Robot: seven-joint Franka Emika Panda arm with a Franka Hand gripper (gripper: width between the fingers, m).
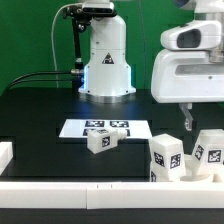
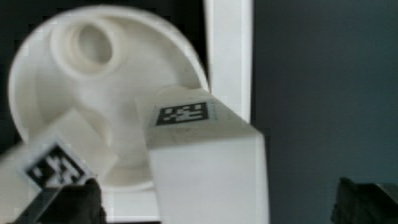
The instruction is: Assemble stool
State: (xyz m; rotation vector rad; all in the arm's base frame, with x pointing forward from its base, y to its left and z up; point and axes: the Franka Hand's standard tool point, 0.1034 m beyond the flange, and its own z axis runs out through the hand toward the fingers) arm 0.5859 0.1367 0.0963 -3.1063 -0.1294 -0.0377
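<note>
The stool's round seat (image 2: 80, 110) lies close under the wrist camera, hard against a long white rail (image 2: 228, 50). One of its sockets (image 2: 98, 42) shows as an open hole with nothing in it. A tagged leg (image 2: 199, 150) stands upright in front of the seat and overlaps its face, and a second leg (image 2: 54, 165) shows beside it with its tag tilted. Whether either one is seated in a socket or merely stands there cannot be told from these views. The exterior view shows an upright pair (image 1: 166, 155) at its right, near the front rail (most likely the same two legs), while the seat itself shows only partly there. A loose leg (image 1: 100, 141) lies on its side on the black table (image 1: 40, 110), just in front of the marker board (image 1: 75, 128) and well apart from the seat. The gripper (image 2: 217, 190) hangs over the tagged leg with its dark fingers (image 2: 63, 205) spread wide; a gap shows on each side of the leg, so the jaws hold nothing. By my reading the job is partway at best: at least one socket is unfilled and one leg has not been fetched, and the two legs at the seat may need fixing home.
</note>
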